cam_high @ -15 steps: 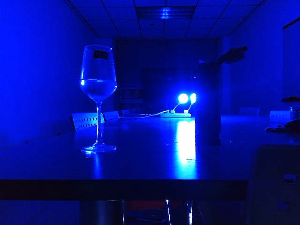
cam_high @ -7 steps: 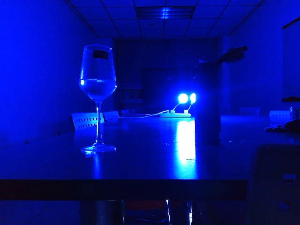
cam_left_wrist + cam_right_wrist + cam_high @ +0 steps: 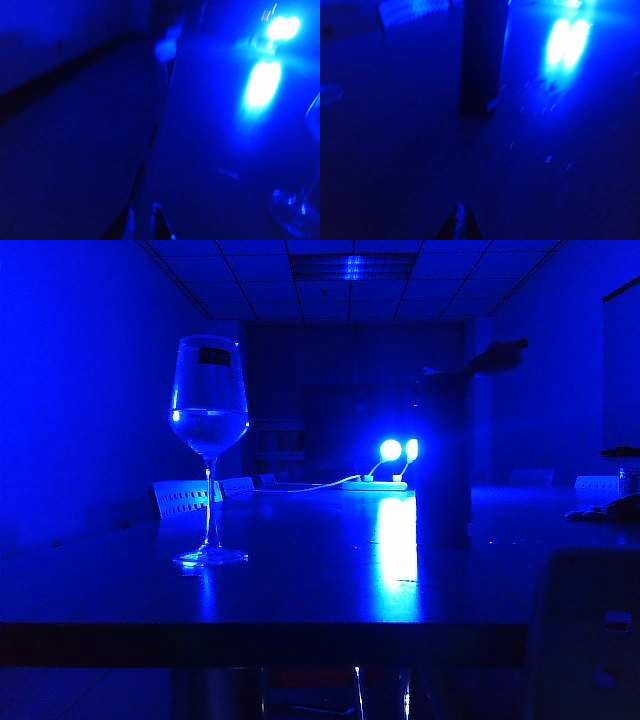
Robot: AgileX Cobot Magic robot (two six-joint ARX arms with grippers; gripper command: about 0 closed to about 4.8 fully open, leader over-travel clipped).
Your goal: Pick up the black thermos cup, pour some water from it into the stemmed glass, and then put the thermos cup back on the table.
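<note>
Stemmed glass (image 3: 209,440) stands left on the table (image 3: 300,590), thermos cup (image 3: 443,455) right

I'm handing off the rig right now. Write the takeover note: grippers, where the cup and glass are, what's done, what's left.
Left gripper: empty, tips near the table edge, opening unclear.
Right gripper: shut, empty, low over the table, short of the cup.
Black thermos cup: upright on the table, right of centre.
Stemmed glass: upright on the left, already holding water.
Done: pour appears complete, cup set down.
Left: nothing obvious; confirm the water level.
</note>
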